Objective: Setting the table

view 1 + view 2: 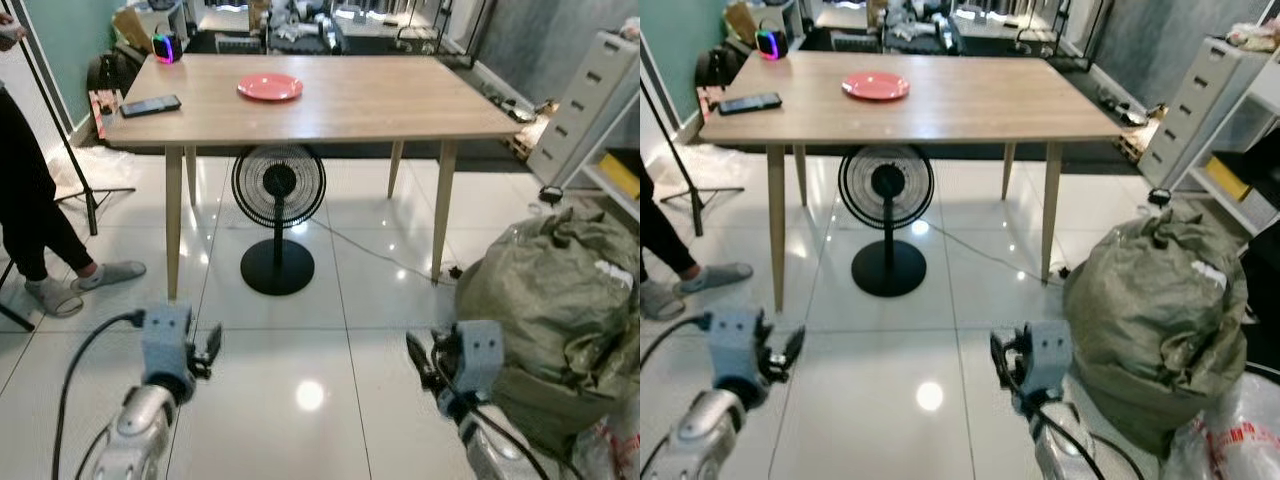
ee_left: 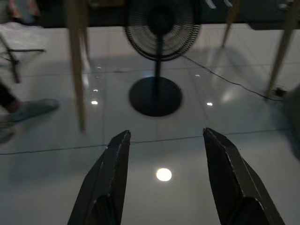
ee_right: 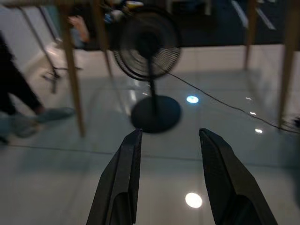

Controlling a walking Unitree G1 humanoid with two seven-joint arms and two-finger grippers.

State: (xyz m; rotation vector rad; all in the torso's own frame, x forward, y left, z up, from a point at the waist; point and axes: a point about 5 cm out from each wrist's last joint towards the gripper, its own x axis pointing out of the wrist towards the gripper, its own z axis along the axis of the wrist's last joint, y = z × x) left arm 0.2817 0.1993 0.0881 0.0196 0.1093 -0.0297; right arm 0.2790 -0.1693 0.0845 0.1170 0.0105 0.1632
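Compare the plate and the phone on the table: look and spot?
The plate is round and pink-red; the phone is a flat dark rectangle. The plate lies near the middle of the table, toward its far side; the phone lies by the table's left end, askew to the edge, close to a lit speaker. Both lie flat on the wooden top, well beyond either gripper.

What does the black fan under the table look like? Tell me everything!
The fan is all black. It has a round wire cage head with a dark hub in the middle, a thin straight pole, and a flat round base resting on the shiny white tile floor. It stands upright beneath the wooden table, facing the robot. A thin cable runs across the tiles close by. Nothing else touches it.
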